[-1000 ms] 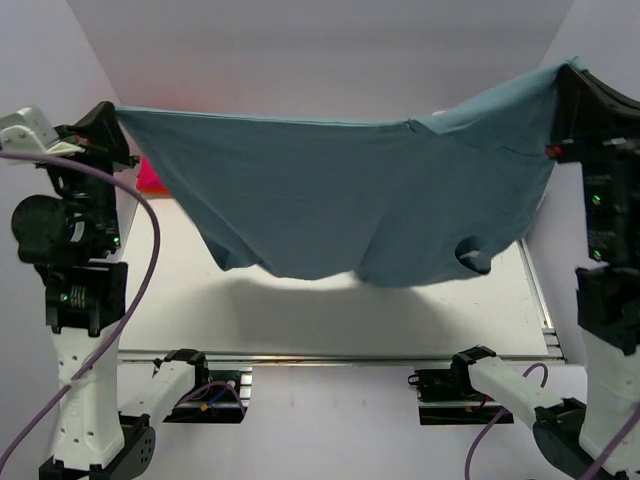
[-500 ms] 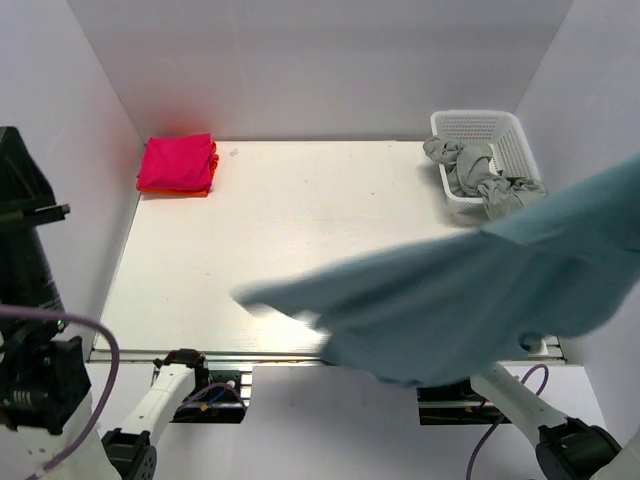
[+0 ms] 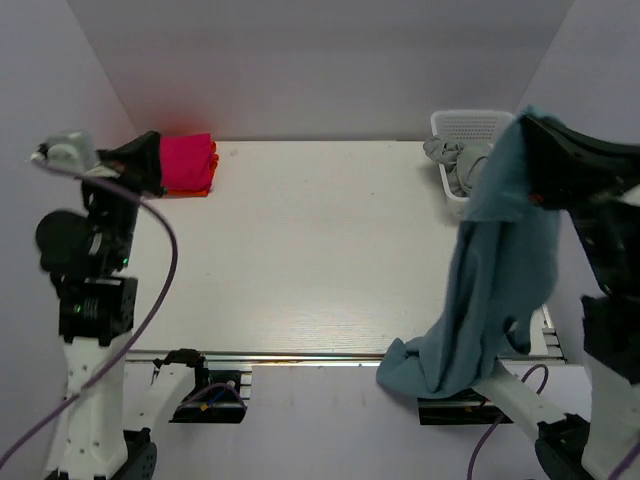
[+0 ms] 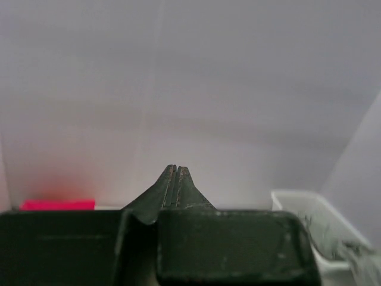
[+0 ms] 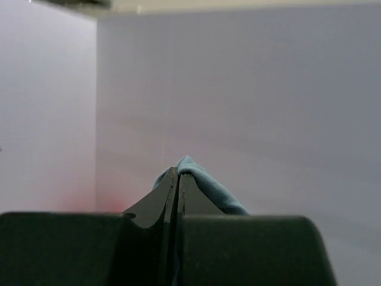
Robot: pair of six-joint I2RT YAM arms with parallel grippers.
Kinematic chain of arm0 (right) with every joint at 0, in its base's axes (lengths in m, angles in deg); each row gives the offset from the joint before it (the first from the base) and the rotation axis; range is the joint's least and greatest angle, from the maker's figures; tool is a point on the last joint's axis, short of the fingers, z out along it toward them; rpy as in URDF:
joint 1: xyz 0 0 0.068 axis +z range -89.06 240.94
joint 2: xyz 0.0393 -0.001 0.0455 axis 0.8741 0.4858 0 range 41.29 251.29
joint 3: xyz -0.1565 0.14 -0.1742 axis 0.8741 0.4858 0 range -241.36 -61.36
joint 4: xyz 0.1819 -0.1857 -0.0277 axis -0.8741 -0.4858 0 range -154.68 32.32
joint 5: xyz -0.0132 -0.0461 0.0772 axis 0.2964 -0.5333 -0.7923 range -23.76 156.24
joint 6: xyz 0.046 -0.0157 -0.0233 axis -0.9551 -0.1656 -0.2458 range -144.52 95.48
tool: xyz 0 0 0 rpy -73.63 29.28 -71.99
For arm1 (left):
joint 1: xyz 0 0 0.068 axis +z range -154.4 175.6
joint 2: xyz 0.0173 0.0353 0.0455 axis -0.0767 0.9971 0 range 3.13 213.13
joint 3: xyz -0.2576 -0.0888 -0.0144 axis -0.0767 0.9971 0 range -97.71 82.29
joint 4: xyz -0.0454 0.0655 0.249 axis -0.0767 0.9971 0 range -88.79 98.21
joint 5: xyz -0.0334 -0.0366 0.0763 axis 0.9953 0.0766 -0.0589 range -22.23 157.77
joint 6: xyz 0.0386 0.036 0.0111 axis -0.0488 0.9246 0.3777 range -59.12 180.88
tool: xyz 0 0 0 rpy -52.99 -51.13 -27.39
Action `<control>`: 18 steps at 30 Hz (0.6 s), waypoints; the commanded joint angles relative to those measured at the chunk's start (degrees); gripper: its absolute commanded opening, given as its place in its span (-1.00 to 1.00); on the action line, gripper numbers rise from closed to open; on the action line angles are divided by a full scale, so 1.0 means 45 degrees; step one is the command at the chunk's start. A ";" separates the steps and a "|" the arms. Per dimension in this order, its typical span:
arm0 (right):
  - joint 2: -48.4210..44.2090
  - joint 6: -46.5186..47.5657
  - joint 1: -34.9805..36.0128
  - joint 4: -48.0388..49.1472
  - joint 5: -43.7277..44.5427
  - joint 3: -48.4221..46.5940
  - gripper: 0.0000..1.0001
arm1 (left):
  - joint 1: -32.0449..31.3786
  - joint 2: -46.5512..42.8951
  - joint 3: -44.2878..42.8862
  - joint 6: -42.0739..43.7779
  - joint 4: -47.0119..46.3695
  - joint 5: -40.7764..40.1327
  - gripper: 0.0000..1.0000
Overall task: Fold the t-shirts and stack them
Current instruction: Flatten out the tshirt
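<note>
Top view: R gripper (image 3: 528, 125) is raised at upper right of frame, fingers clamped on one edge of the teal t-shirt (image 3: 497, 270). The shirt hangs from it as a long limp drape down the right side and crosses the near edge of the table (image 3: 300, 240); its lower end is bunched at lower centre-right. Can't tell whether that end rests on the table edge or hangs free. R wrist view confirms: jaws pressed together, a small fold of teal cloth pokes out at the tips. L gripper (image 3: 150, 160) is up at left of frame, fingers together, nothing between them; L wrist view shows only a thin seam between the tips. It sits just in front of the folded pink t-shirt (image 3: 187, 160) at the far-left corner of the table, which lies on an orange t-shirt (image 3: 196, 190), only its edge visible. White basket (image 3: 470, 122) is at the far-right corner, partly hidden by the teal drape, w/ crumpled grey t-shirts (image 3: 455, 160) inside.
</note>
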 commanded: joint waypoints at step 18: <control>0.6261 -0.2031 -0.0048 0.3877 -0.0047 0.5518 -1.00 | -0.0310 0.3486 0.5870 -0.1006 -0.1653 0.4909 0.37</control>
